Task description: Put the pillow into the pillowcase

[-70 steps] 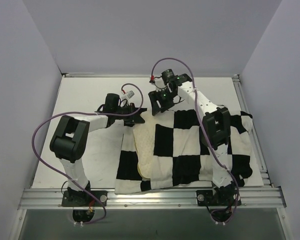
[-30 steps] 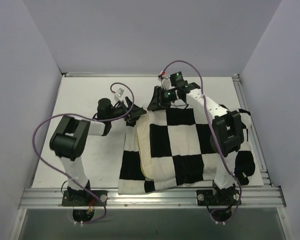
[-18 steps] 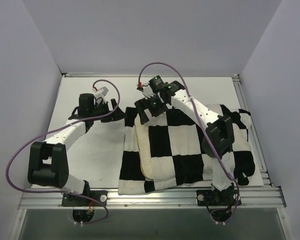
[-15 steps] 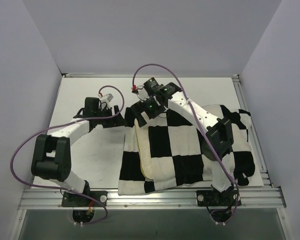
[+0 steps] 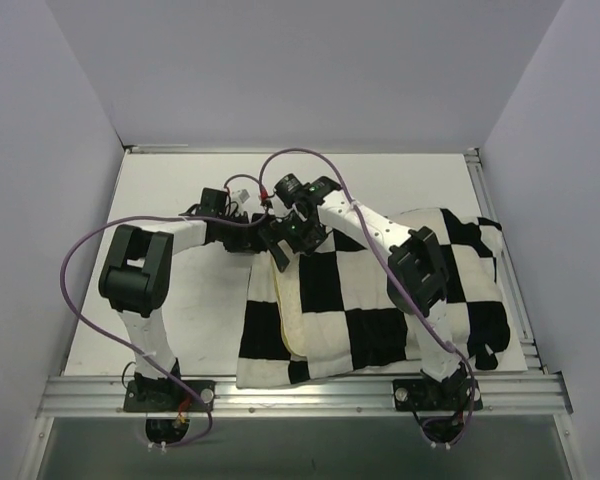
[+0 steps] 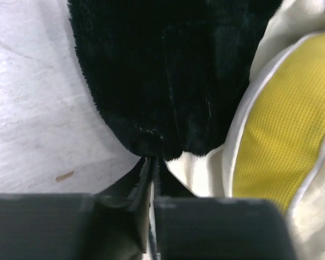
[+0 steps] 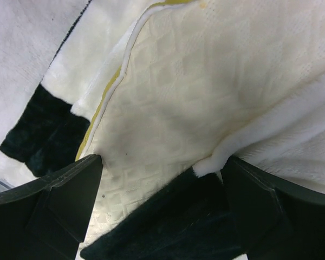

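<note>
Pillowcase: we log long axis 3–9 o'clock, mouth at 9, pillow edge protruding. Left fingers pinch its black hem; right fingers spread wide, holding nothing. Open surface toward 9.

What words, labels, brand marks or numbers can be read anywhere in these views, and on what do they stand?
No text is legible in any view.
On the pillow: only quilted cream surface and a yellow edge; no logo or tag is showing.
On the pillowcase: only black and white squares.
On the left arm, the right arm and the table: no marking is large enough to read.
</note>
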Available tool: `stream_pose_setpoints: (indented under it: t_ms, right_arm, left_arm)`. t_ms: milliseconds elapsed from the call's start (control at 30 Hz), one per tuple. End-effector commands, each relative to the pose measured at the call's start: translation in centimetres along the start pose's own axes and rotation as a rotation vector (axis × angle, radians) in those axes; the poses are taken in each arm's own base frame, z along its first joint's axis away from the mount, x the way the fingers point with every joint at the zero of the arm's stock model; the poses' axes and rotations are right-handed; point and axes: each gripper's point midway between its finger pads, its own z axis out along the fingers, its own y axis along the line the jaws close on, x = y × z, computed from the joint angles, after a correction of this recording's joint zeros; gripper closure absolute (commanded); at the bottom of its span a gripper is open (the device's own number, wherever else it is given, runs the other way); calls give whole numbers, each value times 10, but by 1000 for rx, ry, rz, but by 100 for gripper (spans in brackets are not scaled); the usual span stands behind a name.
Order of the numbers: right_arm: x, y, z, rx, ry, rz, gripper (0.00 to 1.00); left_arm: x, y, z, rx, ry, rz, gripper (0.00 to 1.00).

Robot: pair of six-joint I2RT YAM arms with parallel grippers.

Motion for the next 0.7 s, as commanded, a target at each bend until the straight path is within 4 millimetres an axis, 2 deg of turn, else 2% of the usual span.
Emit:
stream_pose_setpoints:
  t_ms: [0,33,67,133,167,200,233,267,300,333,367,400,433,467,533,567,600,633,667]
  right_arm:
    - [7,-3,3,23,34,24,4]
    - [7,-7,5,45,38,20,5]
    - [12,-16,13,78,64,12,6]
    - [26,-45,23,167,112,45,10]
    - [32,-69,21,190,122,96,11]
    - [46,-83,23,216,157,108,12]
    - [51,-92,21,220,167,122,12]
    - [54,-106,12,217,155,159,13]
    - [64,-109,12,208,174,161,13]
    - [63,-108,8,190,165,169,13]
    - [60,-104,0,150,140,155,11]
    - [57,-99,-4,130,125,150,9]
    - [47,-85,-9,58,89,135,7]
    - [39,-78,-19,30,54,118,4]
    - [22,-62,-31,-2,-2,67,2]
    - [7,-53,-43,-20,-47,41,1]
    - [-1,-44,-49,-24,-68,20,1]
    - [-8,-37,-55,-26,-83,7,0]
    - [-19,-33,-67,-13,-96,6,0]
  left_arm:
    - [5,14,7,5,42,-69,100]
    - [2,10,1,31,37,-64,100]
    - [-9,12,-17,30,3,-53,100]
    - [-17,14,-40,38,-31,-48,100]
    - [-27,26,-68,10,-68,-40,100]
    - [-32,33,-82,-12,-85,-28,100]
    - [-39,43,-96,-45,-109,-14,100]
    - [-37,51,-108,-96,-106,39,100]
    - [-41,75,-122,-142,-131,13,100]
    - [-41,82,-124,-160,-127,17,100]
    - [-35,88,-121,-167,-99,19,100]
    - [-30,85,-118,-149,-81,18,100]
    - [-29,82,-114,-123,-73,11,100]
    - [-27,76,-108,-84,-60,-6,95]
    - [-28,67,-102,-56,-66,-7,62]
    - [-35,61,-103,-38,-99,1,50]
    - [-40,60,-106,-46,-123,12,33]
    - [-50,55,-110,-43,-166,33,25]
    - [-59,47,-121,-35,-217,46,8]
